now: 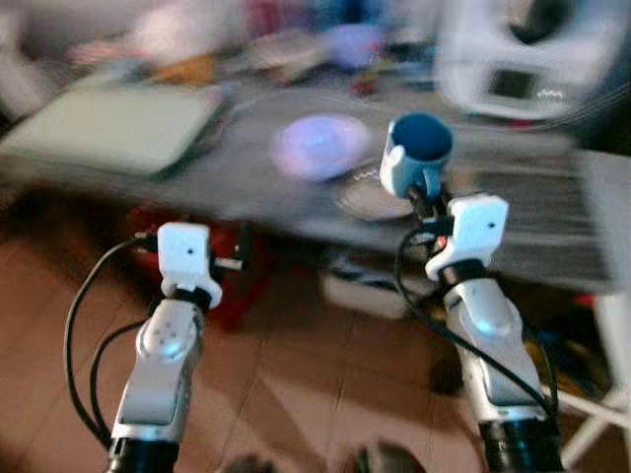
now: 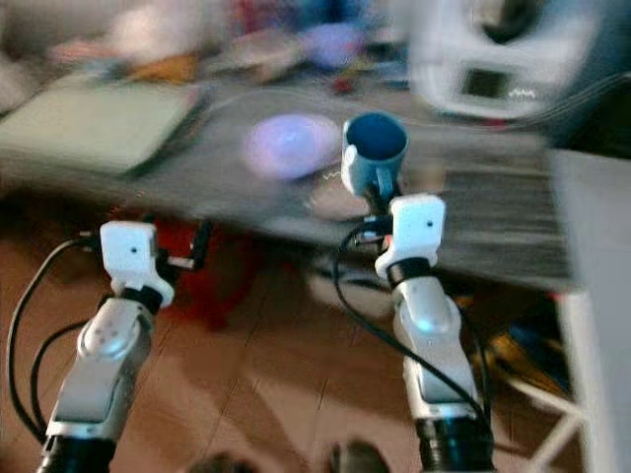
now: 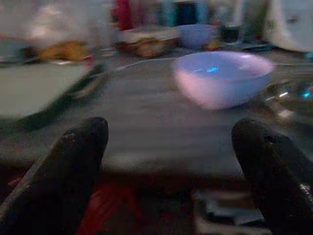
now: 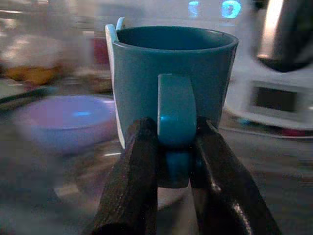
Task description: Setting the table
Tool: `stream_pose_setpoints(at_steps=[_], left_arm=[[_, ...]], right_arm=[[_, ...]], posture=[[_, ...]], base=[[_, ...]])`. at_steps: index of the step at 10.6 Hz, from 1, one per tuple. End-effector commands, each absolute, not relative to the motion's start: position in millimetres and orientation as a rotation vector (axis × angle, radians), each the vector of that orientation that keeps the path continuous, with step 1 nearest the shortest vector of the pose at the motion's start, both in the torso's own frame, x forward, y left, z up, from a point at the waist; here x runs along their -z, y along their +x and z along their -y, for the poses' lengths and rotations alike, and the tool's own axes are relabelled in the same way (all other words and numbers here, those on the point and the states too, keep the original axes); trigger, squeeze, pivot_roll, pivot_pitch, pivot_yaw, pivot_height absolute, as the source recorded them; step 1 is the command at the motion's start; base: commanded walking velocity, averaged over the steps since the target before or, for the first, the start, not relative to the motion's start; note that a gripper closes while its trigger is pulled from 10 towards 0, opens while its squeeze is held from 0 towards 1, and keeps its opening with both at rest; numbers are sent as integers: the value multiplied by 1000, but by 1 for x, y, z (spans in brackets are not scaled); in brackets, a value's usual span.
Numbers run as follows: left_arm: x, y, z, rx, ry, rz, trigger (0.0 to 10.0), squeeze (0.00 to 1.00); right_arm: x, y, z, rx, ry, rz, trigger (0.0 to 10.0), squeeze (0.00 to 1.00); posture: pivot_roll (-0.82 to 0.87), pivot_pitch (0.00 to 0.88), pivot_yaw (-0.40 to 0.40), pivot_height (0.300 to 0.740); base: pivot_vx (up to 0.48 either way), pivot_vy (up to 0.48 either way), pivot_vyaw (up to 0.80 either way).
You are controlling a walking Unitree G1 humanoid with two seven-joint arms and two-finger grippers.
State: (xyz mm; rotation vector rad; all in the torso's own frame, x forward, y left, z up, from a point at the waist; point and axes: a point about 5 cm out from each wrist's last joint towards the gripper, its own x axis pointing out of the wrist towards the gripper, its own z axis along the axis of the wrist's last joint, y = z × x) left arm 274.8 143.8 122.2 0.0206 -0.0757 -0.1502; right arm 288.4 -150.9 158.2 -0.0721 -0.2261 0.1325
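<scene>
Mug [image 4: 171, 83], glossy blue | handle pinched by right gripper [image 4: 173, 161] | left gripper [image 3: 171, 161] fingers apart

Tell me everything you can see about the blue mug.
The blue mug looks like glazed ceramic, teal-blue with a paler patch on one side. It stands upright, mouth open upward, nothing visible inside. The right pincer clamps its handle between both black fingers, holding it above the grey table, over a small saucer-like dish beside a pale lilac bowl.

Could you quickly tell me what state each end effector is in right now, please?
Left end effector: open, empty, short of the table.
Right end effector: closed on the blue mug by its handle.
</scene>
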Motion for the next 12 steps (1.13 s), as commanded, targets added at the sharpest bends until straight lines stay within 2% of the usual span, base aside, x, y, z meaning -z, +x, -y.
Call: stream_pose_setpoints(at_steps=[1, 2, 6, 8, 12], left_arm=[[-126, 274, -139, 164, 21, 92, 10000, 0], [-128, 272, -140, 156, -9, 111, 10000, 0], [-130, 268, -149, 99, 12, 120, 10000, 0], [-126, 262, -164, 22, 44, 91, 10000, 0], [-126, 243, -175, 9, 66, 57, 10000, 0]], right_arm=[[-163, 290, 158, -99, -84, 242, 10000, 0], [-163, 292, 157, -100, -77, 242, 10000, 0], [-166, 303, 152, -162, -38, 236, 10000, 0], [-178, 323, 148, -259, -21, 248, 10000, 0], [-176, 351, 154, -281, -16, 204, 10000, 0]], posture=[[-23, 74, 19, 740], [-20, 77, 17, 740], [-10, 99, 17, 740], [12, 122, 17, 740], [88, 183, 19, 740]], base=[[480, 0, 0], [442, 0, 0], [0, 0, 0], [0, 0, 0], [0, 0, 0]])
